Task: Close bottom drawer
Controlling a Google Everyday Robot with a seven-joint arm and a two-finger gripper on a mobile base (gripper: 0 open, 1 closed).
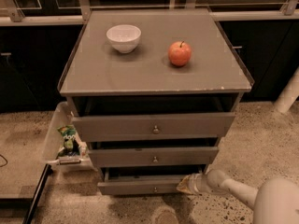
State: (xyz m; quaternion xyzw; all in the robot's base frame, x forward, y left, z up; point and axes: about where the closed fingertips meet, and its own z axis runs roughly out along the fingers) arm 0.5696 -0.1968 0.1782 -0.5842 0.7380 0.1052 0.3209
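The bottom drawer point(140, 186) is the narrow grey front lowest on the cabinet, with a small round knob point(155, 189) at centre. It stands slightly open, a dark gap showing above its front. My gripper point(187, 185) is low at the right, its tip against the right end of the drawer front. The white arm point(243, 195) runs off to the lower right.
The middle drawer point(153, 157) and top drawer point(153, 126) also stand partly open. A white bowl point(124, 37) and a red apple point(180, 53) sit on the cabinet top point(93, 73). A clear bin point(53, 139) with a green packet point(68, 138) stands on the floor at the cabinet's left. A white post point(288, 93) stands right.
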